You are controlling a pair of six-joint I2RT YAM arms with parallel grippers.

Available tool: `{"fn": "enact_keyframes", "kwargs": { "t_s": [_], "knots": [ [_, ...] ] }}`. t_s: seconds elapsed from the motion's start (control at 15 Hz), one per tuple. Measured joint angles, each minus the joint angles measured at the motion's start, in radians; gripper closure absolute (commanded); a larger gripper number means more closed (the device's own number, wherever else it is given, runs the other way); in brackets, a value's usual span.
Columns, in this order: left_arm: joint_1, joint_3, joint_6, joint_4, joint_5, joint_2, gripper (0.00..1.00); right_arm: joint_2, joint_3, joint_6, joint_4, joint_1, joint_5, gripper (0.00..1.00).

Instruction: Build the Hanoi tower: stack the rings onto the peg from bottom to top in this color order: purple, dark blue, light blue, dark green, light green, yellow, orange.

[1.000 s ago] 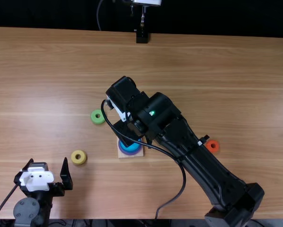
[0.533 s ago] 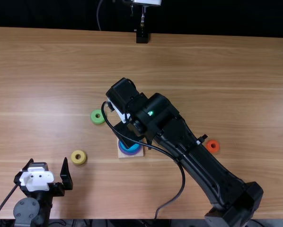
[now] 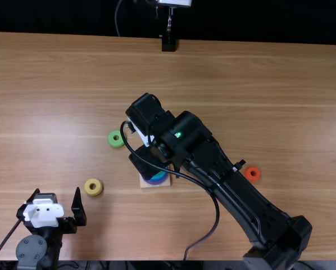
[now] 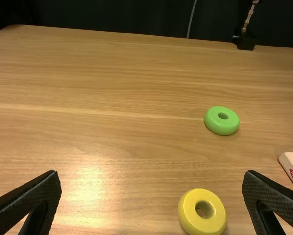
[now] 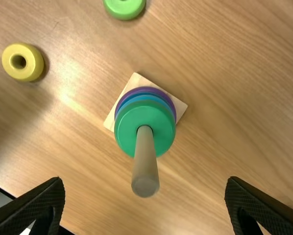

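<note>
Peg (image 5: pixel 145 166) w/ purple (image 5: pixel 145 89), blue (image 5: pixel 144 99) + dk green rings (image 5: pixel 126 128), under R gripper (image 3: pixel 147 163), spread. L gripper (image 3: pixel 57 192) spread too, nr yellow ring (image 4: pixel 188 213).

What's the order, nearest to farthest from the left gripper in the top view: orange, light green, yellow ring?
1. Yellow ring, just right of the left gripper.
2. Light green ring, left of the wooden base.
3. Orange ring, past the right arm.

Matt, smooth wooden peg (image 5: pixel 145 164).
</note>
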Motion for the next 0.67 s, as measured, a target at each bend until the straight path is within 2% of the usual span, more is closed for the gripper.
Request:
{"fn": "enact_keyframes", "kwargs": {
  "t_s": [0.13, 0.2, 0.33, 0.47, 0.6, 0.67],
  "knots": [
    [0.000, 0.000, 0.000, 0.000, 0.000, 0.000, 0.00, 0.000, 0.010, 0.004, 0.017, 0.000, 0.000, 0.00],
    [0.000, 0.000, 0.000, 0.000, 0.000, 0.000, 0.00, 0.000, 0.013, 0.019, 0.056, 0.000, 0.002, 0.00],
    [0.000, 0.000, 0.000, 0.000, 0.000, 0.000, 0.00, 0.000, 0.013, 0.045, 0.203, 0.000, 0.002, 0.00],
    [0.000, 0.000, 0.000, 0.000, 0.000, 0.000, 0.00, -0.031, -0.049, 0.053, 0.399, -0.022, 0.001, 0.00],
    [0.000, 0.000, 0.000, 0.000, 0.000, 0.000, 0.00, -0.153, -0.202, 0.053, 0.566, -0.125, -0.003, 0.00],
    [0.000, 0.000, 0.000, 0.000, 0.000, 0.000, 0.00, -0.253, -0.288, 0.053, 0.672, -0.217, 0.001, 0.00]
  ]
}}
